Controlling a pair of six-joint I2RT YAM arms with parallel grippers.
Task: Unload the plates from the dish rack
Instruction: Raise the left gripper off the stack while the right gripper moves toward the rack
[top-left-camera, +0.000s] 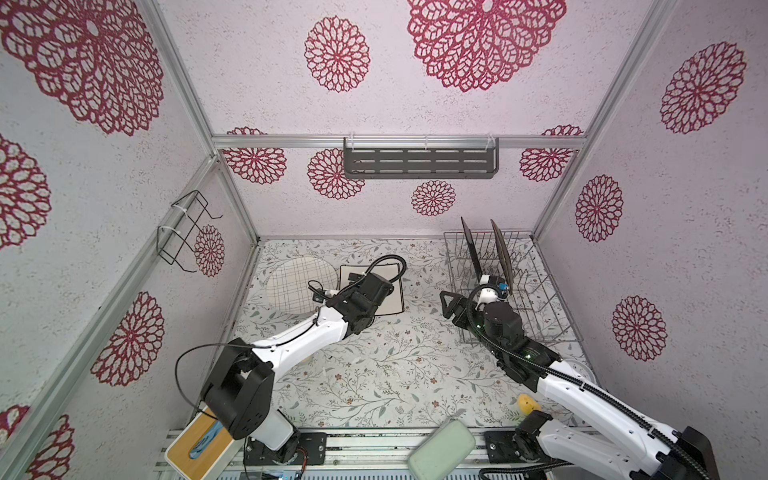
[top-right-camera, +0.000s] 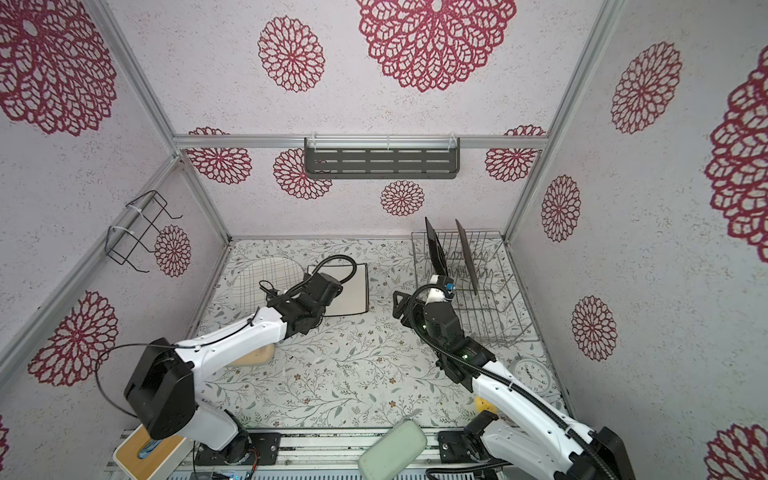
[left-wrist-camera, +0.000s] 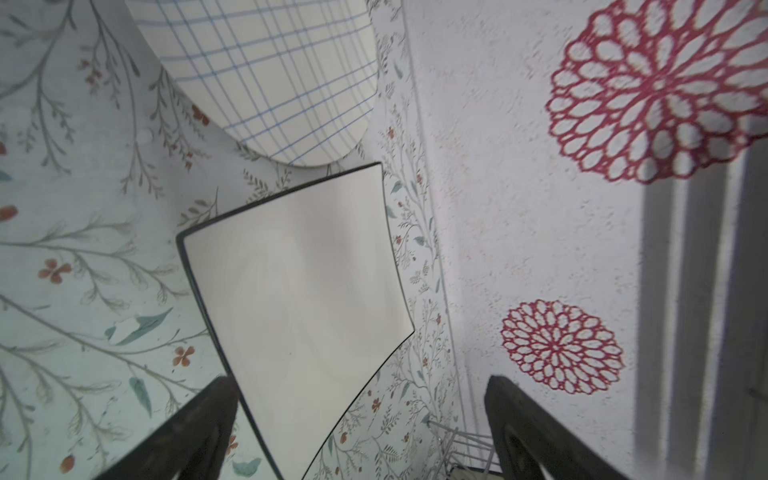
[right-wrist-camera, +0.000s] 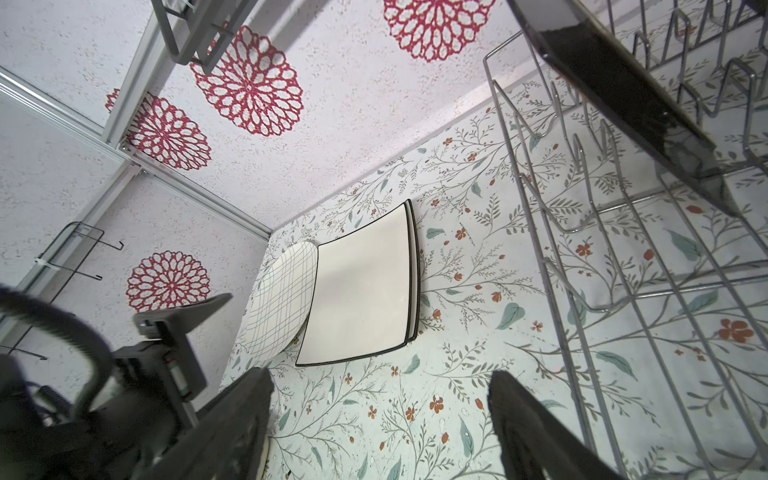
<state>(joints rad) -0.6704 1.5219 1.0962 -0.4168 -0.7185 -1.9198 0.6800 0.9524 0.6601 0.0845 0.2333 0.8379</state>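
We saw the left gripper (left-wrist-camera: 360, 380) open over the white plate (left-wrist-camera: 299, 282) mid-frame, and the right gripper (right-wrist-camera: 379, 374) open beside the dish rack (right-wrist-camera: 631, 301).

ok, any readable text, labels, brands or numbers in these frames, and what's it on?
No text can be read in any view.
Clock: numerals on the dial, too small to read.
Box: blue mark on its top, blurred; cannot tell if it is lettering.
Plates and rack: no lettering shows.
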